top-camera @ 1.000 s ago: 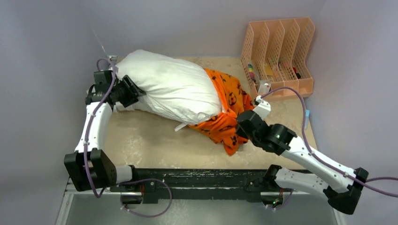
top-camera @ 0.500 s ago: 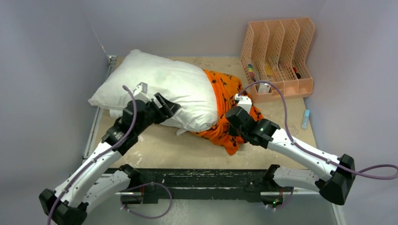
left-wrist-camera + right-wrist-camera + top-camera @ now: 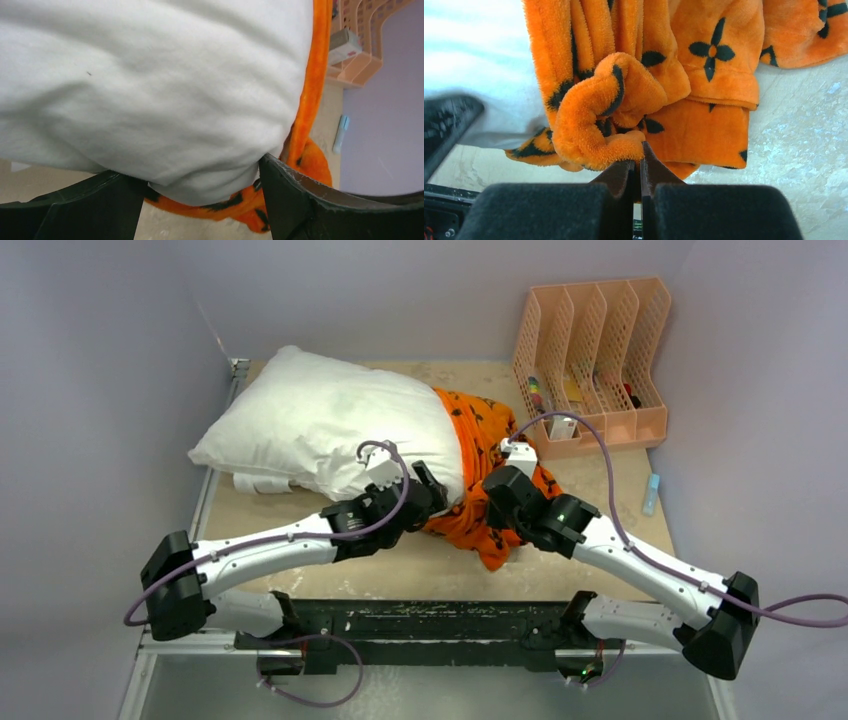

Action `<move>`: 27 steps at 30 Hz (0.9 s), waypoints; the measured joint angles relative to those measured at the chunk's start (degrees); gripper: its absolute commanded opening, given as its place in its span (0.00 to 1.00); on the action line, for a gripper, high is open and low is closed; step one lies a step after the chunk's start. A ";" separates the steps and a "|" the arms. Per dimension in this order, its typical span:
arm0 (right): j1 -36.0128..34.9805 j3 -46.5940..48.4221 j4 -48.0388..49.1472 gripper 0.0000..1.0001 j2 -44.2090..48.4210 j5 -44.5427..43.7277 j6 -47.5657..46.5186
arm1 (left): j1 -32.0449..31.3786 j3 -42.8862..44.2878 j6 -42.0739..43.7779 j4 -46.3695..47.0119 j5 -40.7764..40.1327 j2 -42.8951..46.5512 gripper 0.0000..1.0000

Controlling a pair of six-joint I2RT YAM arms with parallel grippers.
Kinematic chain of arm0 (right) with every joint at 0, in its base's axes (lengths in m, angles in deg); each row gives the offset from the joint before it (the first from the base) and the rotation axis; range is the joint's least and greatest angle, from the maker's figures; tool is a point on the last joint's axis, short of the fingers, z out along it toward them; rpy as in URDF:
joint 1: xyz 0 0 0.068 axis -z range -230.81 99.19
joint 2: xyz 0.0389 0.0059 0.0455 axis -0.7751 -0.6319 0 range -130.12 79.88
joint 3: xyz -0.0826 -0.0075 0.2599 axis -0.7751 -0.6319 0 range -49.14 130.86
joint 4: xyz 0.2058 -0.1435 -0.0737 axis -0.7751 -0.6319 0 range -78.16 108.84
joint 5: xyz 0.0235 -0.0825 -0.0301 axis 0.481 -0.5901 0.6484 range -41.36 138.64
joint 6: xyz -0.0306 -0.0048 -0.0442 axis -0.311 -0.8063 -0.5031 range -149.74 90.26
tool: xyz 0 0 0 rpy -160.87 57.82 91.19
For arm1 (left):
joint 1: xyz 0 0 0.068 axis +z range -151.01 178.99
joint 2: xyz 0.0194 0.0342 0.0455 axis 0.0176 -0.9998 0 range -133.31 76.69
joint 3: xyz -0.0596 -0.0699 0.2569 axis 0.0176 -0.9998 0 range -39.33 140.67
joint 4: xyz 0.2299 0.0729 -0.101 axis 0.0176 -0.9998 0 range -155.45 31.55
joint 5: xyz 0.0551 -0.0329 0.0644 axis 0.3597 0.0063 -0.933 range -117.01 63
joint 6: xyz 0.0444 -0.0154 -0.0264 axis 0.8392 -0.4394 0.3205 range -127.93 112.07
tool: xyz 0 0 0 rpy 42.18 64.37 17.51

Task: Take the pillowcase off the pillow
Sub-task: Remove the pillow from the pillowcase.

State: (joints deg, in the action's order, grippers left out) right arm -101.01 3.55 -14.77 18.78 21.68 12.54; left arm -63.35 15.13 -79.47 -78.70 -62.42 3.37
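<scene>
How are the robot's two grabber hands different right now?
The left gripper is open, its fingers spread wide around a corner of the white pillow; the right gripper is shut, pinching a fold of the orange pillowcase. The left gripper is at smooth plain cloth, the right gripper at fuzzy patterned plush. Both have dark fingers and work near where pillow and pillowcase meet.

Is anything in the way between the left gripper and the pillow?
Nothing visible does. The left gripper is open, with a corner of the pillow bulging between its fingers; the pillowcase lies just past it.
</scene>
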 measured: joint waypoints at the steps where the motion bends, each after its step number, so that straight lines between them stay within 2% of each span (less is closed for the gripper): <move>1: 0.00 0.00 0.02 0.00 0.02 0.00 0.00 | -0.09 0.31 0.02 1.75 -2.25 -0.96 0.77; 2: 0.00 0.00 0.09 0.00 0.13 0.00 0.00 | 0.17 0.15 0.07 2.97 -3.52 -1.42 0.59; 4: 0.00 0.00 0.13 0.00 0.83 -0.04 0.04 | 2.01 -0.44 0.61 6.78 -4.17 -2.58 0.15; 5: 0.00 0.00 0.11 0.00 1.27 -0.07 0.09 | 3.52 -0.37 0.83 8.28 -3.72 -3.72 0.00; 8: 0.00 -0.02 -0.09 0.00 3.48 -0.04 0.20 | 7.72 0.81 2.82 10.19 -1.84 -8.37 0.00; 11: 0.00 -0.46 -0.85 0.00 5.31 -0.55 0.48 | 9.29 1.01 5.05 9.94 -0.55 -8.79 0.00; 14: -0.02 -0.46 -3.39 0.00 4.96 -2.32 1.95 | 13.94 0.98 8.24 7.10 4.85 -3.39 0.00; 19: -0.07 -0.66 -2.89 0.00 2.71 -2.25 5.97 | 27.91 3.50 14.43 -3.21 13.14 9.11 0.00; 22: -0.15 -2.47 -0.63 0.00 2.80 -0.90 7.15 | 32.61 8.22 17.84 -10.29 14.23 10.56 0.00; 27: 0.02 -4.90 -5.68 0.01 3.32 -1.44 9.29 | 37.40 10.19 20.59 -16.50 15.54 12.24 0.00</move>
State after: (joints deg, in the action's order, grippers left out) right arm -100.98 -1.35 -20.45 22.10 20.23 21.83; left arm -25.96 25.32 -58.88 -95.20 -46.88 15.61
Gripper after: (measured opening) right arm 0.015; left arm 0.032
